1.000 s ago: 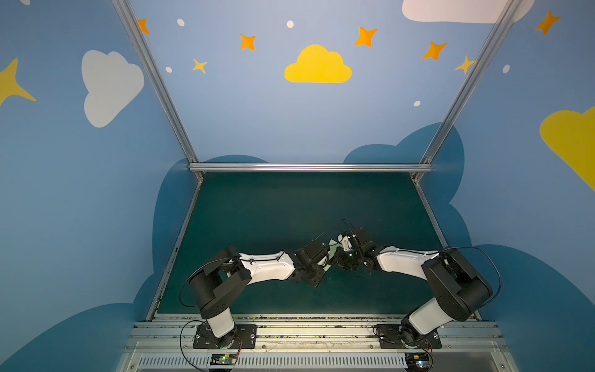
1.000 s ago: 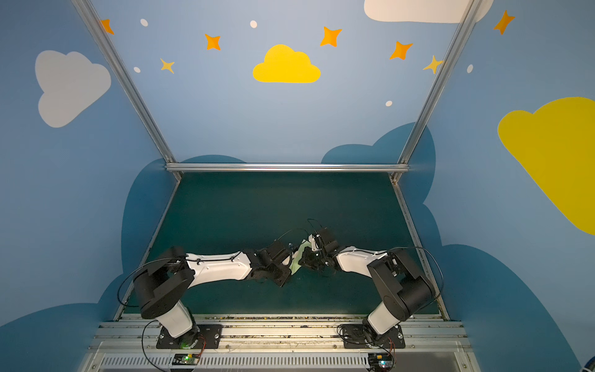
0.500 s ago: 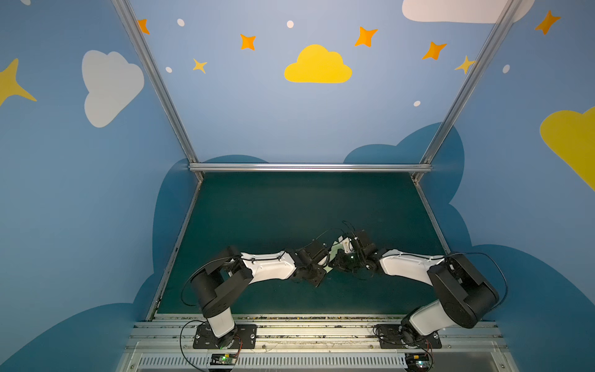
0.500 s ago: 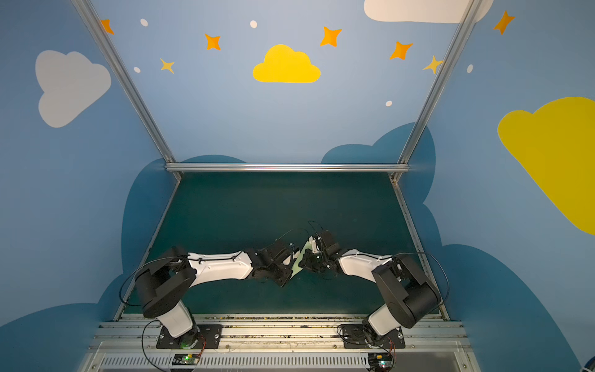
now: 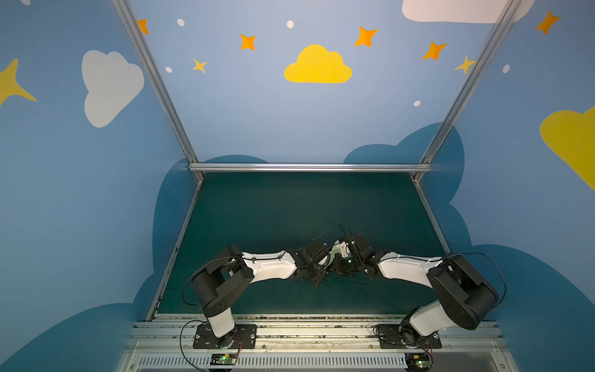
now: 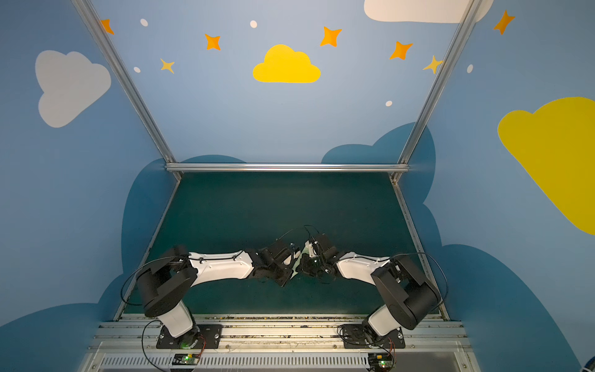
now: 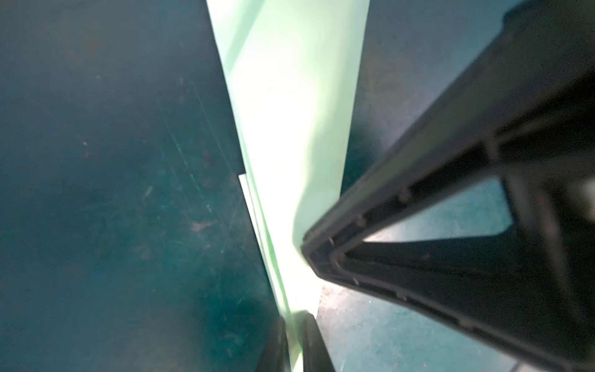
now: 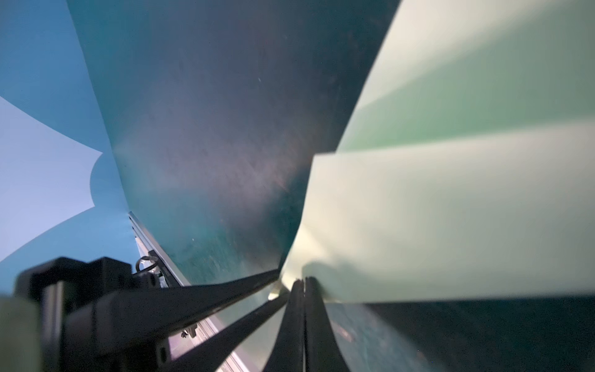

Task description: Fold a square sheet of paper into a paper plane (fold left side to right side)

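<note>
The pale-green sheet of paper (image 7: pixel 289 128), creased into a long narrow layered shape, is held on edge just above the mat between both grippers. My left gripper (image 7: pixel 294 317) is shut on its lower edge. My right gripper (image 8: pixel 304 281) is shut on a corner of the paper (image 8: pixel 450 209), and its fingers (image 7: pixel 386 199) press in from the side. In both top views the two grippers (image 5: pixel 326 267) (image 5: pixel 338 265) meet tip to tip mid-table. Only a sliver of paper (image 6: pixel 296 264) shows between them. The full outline of the paper plane is hidden.
The dark green mat (image 5: pixel 289 209) stretches away behind the grippers to a metal rail (image 5: pixel 309 167) and blue walls. Side rails (image 5: pixel 180 244) border it. Both arm bases (image 5: pixel 222 335) (image 5: pixel 409 335) stand at the near edge.
My left gripper's jaws have narrowed onto the paper. The right arm's elbow has swung outward to the right, and the meeting point of the grippers has barely shifted.
</note>
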{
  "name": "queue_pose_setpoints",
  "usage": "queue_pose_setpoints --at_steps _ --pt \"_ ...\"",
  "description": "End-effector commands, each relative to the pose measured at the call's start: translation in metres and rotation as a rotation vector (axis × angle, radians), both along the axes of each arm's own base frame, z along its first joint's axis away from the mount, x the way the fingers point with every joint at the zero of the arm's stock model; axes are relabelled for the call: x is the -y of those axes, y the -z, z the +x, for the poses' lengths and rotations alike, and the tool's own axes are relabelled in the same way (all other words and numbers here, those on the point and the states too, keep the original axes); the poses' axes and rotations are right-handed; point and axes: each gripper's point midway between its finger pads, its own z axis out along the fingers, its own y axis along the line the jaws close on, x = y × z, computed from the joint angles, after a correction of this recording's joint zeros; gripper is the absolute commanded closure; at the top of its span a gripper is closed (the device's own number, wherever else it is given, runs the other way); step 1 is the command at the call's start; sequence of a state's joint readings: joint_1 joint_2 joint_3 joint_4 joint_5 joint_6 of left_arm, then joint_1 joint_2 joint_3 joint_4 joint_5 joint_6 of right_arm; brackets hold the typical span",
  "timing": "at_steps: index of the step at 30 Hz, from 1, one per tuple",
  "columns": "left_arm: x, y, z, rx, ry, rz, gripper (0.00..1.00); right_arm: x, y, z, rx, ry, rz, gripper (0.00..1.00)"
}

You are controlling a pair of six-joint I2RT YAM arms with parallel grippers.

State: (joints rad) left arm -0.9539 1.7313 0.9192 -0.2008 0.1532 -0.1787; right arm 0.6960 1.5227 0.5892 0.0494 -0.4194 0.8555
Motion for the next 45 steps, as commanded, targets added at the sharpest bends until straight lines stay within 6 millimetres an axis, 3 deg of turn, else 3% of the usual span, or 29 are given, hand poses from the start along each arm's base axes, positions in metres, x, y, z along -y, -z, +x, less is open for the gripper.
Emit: queue_pose_setpoints --at_steps 1,14,25,28,33,35,40,45 --pt "-0.001 0.007 -0.006 -0.036 0.021 0.022 0.87 0.003 0.007 -0.002 -0.003 0.009 -0.017 1.00" --pt "0.002 -0.008 -0.004 -0.056 0.019 -0.030 0.85 0.012 0.018 0.002 -0.011 0.035 -0.063 1.00" --pt "-0.002 -0.020 -0.002 -0.047 -0.006 -0.075 0.65 0.012 0.020 0.002 -0.021 0.036 -0.068 1.00" --pt "-0.005 -0.022 0.002 -0.029 -0.029 -0.077 0.66 0.012 0.022 0.001 -0.031 0.036 -0.072 1.00" --pt "-0.003 -0.042 0.010 -0.061 -0.092 -0.206 0.75 0.014 0.024 0.000 -0.044 0.045 -0.087 1.00" --pt "-0.002 -0.046 0.011 -0.086 -0.107 -0.242 0.73 0.015 0.025 -0.001 -0.050 0.049 -0.094 1.00" --pt "-0.004 -0.036 0.008 -0.108 -0.094 -0.212 0.58 0.016 0.027 -0.001 -0.059 0.054 -0.101 1.00" --pt "-0.006 -0.023 0.001 -0.090 -0.041 -0.122 0.53 0.016 0.026 0.000 -0.058 0.055 -0.099 1.00"
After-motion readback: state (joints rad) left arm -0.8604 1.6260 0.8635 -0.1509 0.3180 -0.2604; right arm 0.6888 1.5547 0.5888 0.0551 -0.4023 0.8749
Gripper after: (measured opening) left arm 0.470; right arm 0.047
